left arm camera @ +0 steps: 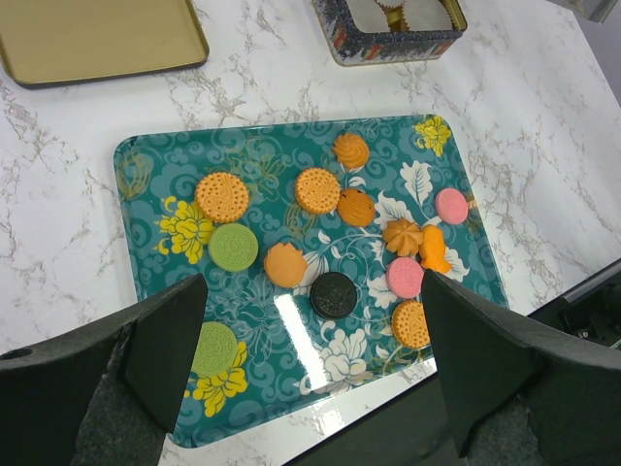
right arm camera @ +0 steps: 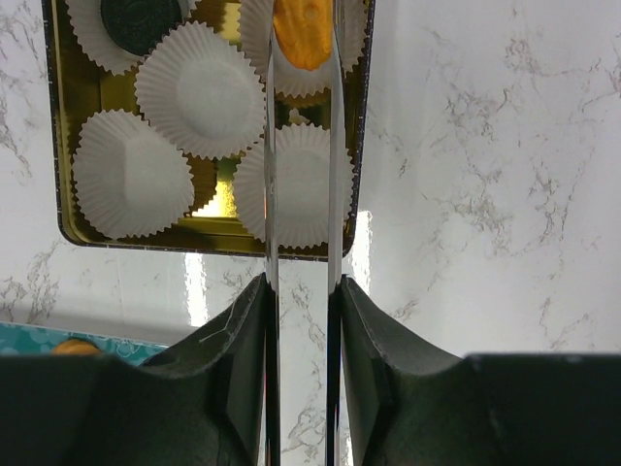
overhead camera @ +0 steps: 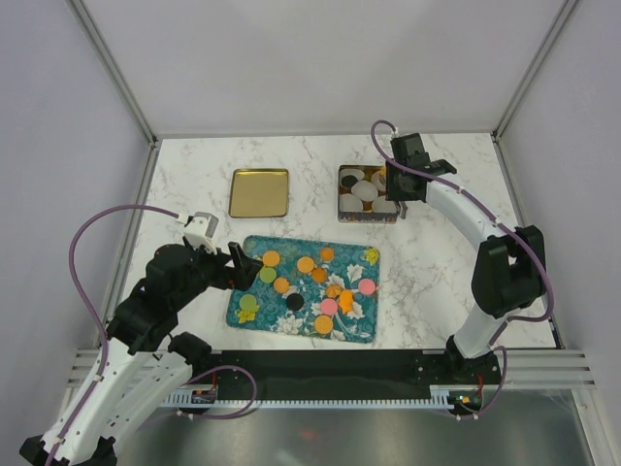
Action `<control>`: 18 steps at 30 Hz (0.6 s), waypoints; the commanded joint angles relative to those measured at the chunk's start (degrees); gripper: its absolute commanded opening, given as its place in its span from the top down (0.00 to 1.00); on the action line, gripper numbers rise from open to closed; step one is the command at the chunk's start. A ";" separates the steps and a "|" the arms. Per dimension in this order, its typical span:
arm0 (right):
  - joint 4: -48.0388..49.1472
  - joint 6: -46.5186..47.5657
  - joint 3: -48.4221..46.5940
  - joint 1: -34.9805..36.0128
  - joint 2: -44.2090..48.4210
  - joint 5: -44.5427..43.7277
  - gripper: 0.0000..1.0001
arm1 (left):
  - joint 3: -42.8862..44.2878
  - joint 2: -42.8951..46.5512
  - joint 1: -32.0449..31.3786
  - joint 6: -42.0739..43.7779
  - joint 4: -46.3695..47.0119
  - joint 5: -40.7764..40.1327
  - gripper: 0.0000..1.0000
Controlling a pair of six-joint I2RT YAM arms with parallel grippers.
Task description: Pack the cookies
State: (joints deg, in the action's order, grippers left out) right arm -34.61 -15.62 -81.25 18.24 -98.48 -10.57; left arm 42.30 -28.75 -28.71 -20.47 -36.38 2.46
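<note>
Several cookies (overhead camera: 306, 264) in orange, green, pink and black lie on the teal flowered tray (overhead camera: 254, 316), seen closer in the left wrist view as cookies (left arm camera: 317, 190) on the tray (left arm camera: 146, 175). My left gripper (left arm camera: 310, 364) hangs wide open over the tray's left edge, holding nothing; it (overhead camera: 243, 266) sits at the tray's left end. My right gripper (right arm camera: 303, 39) is over the tin (right arm camera: 204, 241), its thin blades narrow, with an orange cookie (right arm camera: 303, 29) fitted between them above a white paper cup (right arm camera: 291, 184). A black cookie (right arm camera: 141, 19) rests in another cup.
The open tin (overhead camera: 343, 206) with several white paper cups stands at the back right. Its gold lid (overhead camera: 259, 192) lies flat at the back left, also lid (left arm camera: 97, 39). The black front rail (overhead camera: 320, 374) runs along the near table edge.
</note>
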 commanded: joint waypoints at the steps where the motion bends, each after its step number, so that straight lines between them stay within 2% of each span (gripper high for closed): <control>1: 3.58 0.24 -1.10 -0.05 -0.40 0.99 0.61 | 0.15 -0.25 -0.21 1.22 0.87 -0.26 0.00; 8: 3.94 -0.03 -0.84 0.04 -1.63 0.81 0.60 | 0.15 -0.34 -0.29 1.22 0.96 -0.35 0.00; 18: 4.20 -0.12 1.53 -0.05 0.91 1.07 0.54 | 0.15 -0.43 -0.29 1.31 0.87 -0.26 0.00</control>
State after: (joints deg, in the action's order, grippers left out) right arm -32.32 -15.66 -80.23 18.24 -100.09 -9.93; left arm 42.30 -28.88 -28.75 -20.47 -36.38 2.46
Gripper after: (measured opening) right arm 0.462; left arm 0.994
